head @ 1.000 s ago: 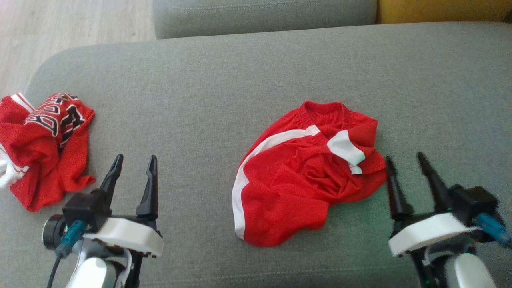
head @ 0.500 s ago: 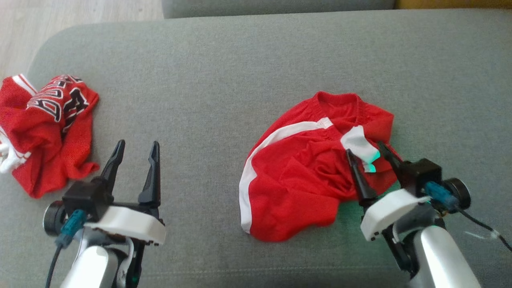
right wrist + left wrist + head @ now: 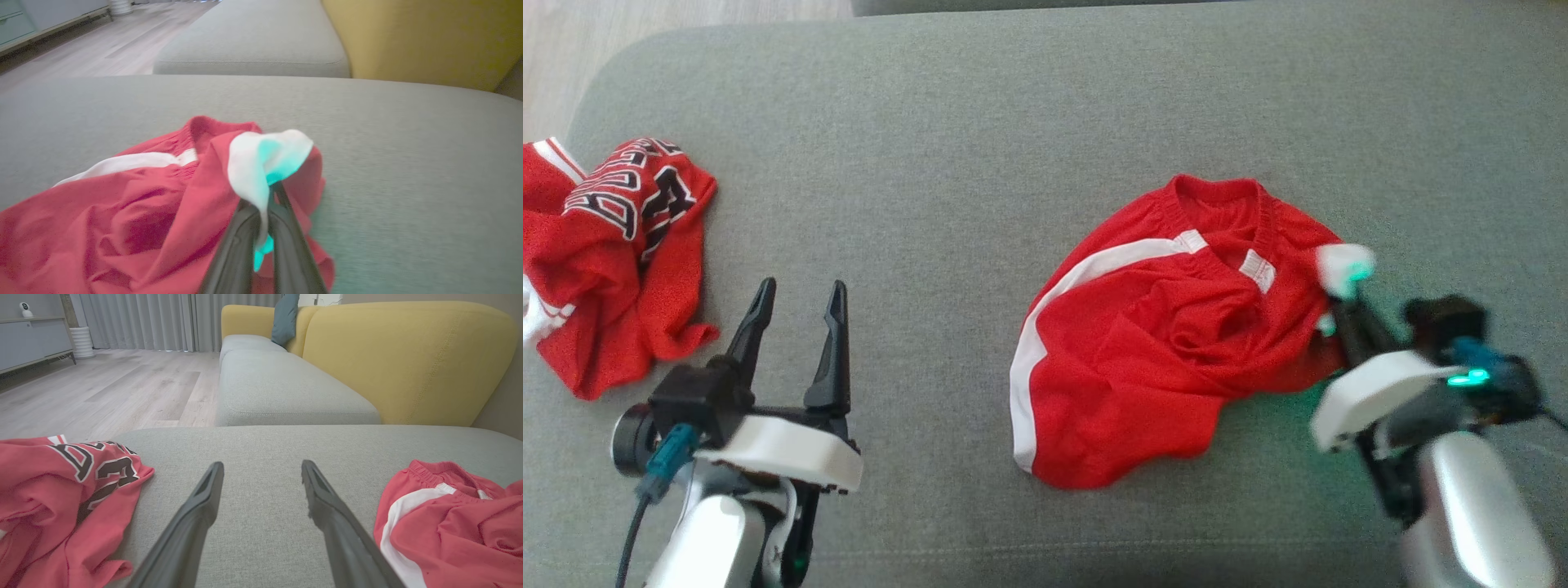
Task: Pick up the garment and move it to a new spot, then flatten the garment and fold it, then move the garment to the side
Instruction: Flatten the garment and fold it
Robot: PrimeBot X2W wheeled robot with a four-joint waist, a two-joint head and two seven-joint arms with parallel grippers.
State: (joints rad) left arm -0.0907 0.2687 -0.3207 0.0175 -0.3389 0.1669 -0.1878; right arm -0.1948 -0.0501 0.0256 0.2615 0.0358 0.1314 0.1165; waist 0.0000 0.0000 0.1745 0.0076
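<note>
My right claw [image 3: 1342,314] is shut tight on a small white bit [image 3: 1343,265] at the edge of the red shorts [image 3: 1152,351]. That is only a tiny pinch. If I lift fast, the thin cloth could slip out, and the shorts would drop back in a heap. The cloth is also all bunched up, so it may hang twisted and be hard to lay flat.

The shorts lie on the gray sofa seat [image 3: 1013,122]. Most of them spread out toward 9 o'clock from my right claw. My left claw [image 3: 800,287] is wide apart and holds nothing. The shorts are at 3 o'clock from it, well apart. A red jersey [image 3: 613,245] lies near it at 10 o'clock. I must not grab that one.
</note>
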